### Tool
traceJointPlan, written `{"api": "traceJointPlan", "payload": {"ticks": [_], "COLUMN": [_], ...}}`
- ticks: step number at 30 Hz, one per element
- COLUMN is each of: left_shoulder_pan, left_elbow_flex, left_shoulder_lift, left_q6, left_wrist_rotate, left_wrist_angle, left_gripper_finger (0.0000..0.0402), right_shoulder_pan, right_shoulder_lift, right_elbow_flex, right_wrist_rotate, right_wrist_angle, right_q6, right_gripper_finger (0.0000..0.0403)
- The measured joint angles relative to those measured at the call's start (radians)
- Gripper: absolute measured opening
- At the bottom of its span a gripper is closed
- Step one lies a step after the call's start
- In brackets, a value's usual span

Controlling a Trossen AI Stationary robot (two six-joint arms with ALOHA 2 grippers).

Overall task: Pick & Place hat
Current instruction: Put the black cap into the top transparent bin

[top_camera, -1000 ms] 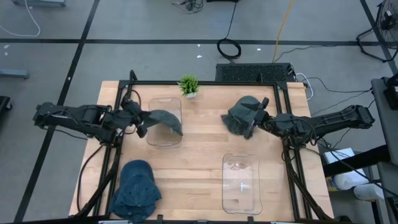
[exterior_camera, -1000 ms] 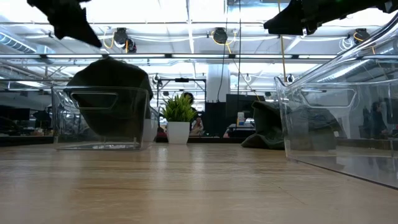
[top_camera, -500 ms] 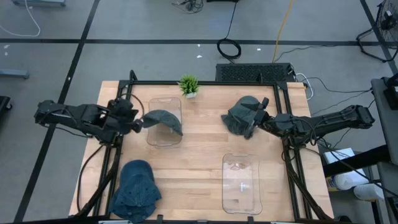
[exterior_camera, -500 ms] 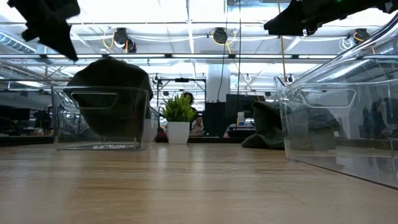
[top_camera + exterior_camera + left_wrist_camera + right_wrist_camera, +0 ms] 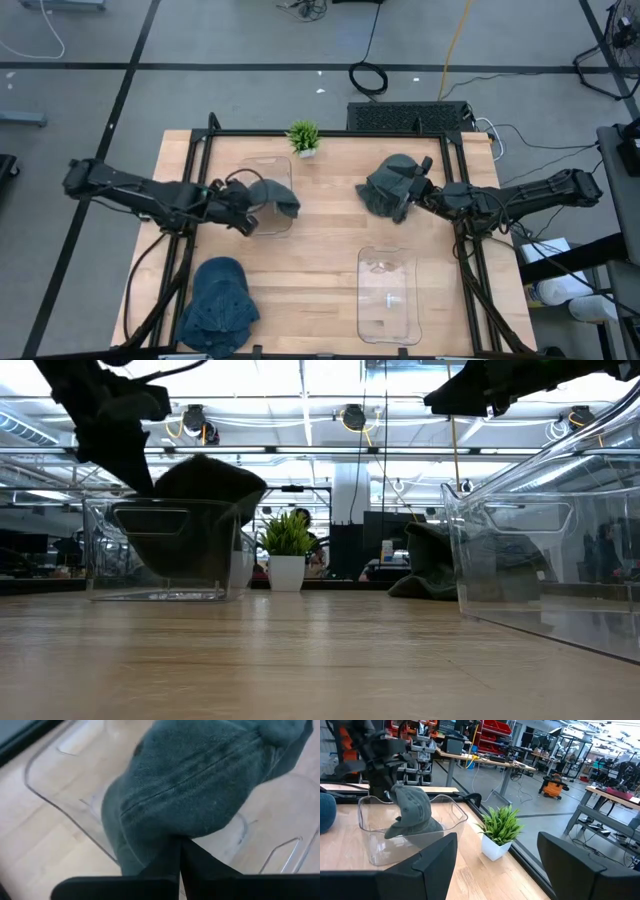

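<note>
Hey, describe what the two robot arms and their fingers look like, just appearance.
Both arms are dark, nearly black, slim and jointed, with thin black cables looping along them. The left gripper ends in two flat, matte black fingers tapering to narrow tips. The right gripper has broad, blocky black fingers.

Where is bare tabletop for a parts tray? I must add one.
The widest bare wood lies between the blue hat and the empty clear bin. The strip between the left bin and the grey hat is narrower, with claws close by.
</note>
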Motion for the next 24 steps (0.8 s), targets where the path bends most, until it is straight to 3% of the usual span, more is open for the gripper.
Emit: {"api": "traceJointPlan", "payload": {"ticks": [11, 16, 20, 24], "left_shoulder_pan": [0.0, 0.0, -0.041, -0.094], "left_elbow_flex": [0.0, 0.007, 0.061, 0.133], "left_shoulder_lift": [0.155, 0.17, 0.125, 0.078], "left_q6": [-0.061, 0.022, 0.103, 0.038], "left_wrist_rotate": [0.149, 0.181, 0.119, -0.031], "left_wrist_angle": [0.012, 0.068, 0.056, -0.118], "left_gripper_finger": [0.0009, 0.0004, 0.0003, 0.0002], "right_shoulder_pan": [0.0, 0.0, 0.0, 0.0], "right_shoulder_lift": [0.0, 0.0, 0.0, 0.0], "right_elbow_flex": [0.0, 0.0, 0.0, 0.0], "right_wrist_rotate": [0.0, 0.0, 0.0, 0.0], "right_wrist_angle": [-0.005, -0.005, -0.006, -0.008], "right_q6": [0.002, 0.002, 0.002, 0.002], "right_gripper_finger": [0.0263, 0.0263, 0.0263, 0.0263]}}
